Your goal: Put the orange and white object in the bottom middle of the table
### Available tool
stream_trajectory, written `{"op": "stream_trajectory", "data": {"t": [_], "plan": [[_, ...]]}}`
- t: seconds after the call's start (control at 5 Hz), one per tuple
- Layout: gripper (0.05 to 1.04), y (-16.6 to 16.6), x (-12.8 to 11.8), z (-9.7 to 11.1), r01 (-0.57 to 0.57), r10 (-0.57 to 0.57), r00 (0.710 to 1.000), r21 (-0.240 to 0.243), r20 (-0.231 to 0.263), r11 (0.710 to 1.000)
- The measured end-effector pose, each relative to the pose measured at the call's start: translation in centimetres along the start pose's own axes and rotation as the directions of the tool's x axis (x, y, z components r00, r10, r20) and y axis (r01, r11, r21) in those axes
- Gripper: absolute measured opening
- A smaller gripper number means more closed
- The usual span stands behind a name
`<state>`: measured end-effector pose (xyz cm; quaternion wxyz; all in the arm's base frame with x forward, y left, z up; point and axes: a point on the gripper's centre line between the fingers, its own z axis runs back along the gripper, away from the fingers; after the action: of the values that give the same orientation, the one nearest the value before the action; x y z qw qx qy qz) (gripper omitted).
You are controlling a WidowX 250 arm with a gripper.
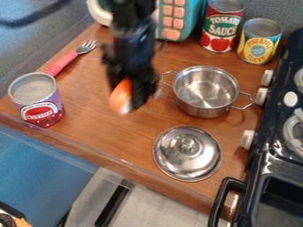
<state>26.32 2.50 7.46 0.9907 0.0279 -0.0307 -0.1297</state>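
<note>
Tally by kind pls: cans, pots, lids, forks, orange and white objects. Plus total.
Cans: 3 (green-and-red metal can, yellow metal can, purple-and-red metal can)
Pots: 1 (shiny metal pot)
Lids: 1 (round metal lid)
Forks: 1 (pink-handled fork)
Orange and white objects: 1
Total: 7

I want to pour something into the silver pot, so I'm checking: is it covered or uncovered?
Uncovered. Its open top shows the shiny inside of the pot, and the lid lies apart on the table.

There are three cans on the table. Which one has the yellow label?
The top-right can, beside the stove. Its label is mostly yellow, while the neighbouring can is red and green, and the far-left can purple and red.
</note>
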Motion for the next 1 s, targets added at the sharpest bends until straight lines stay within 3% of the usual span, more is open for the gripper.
{"op": "stream_trajectory", "data": {"t": [0.2, 0.4, 0.6, 0.8, 1.0], "plan": [[0.588, 0.3, -1.7, -1.8, 0.009, -0.008, 1.000, 0.025, -0.026, 1.000], [0.588, 1.0, -1.7, -3.7, 0.012, -0.010, 0.999, 0.051, -0.047, 0.999], [0.655, 1.8, -1.2, -4.0, -0.006, 0.008, 0.999, 0.062, -0.033, 0.998], [0.947, 1.8, -1.4, -3.9, -0.010, 0.011, 0.999, 0.038, -0.047, 0.999], [1.008, 1.6, -1.0, -0.3, 0.001, -0.001, 1.000, 0.003, 0.022, 1.000]]}}
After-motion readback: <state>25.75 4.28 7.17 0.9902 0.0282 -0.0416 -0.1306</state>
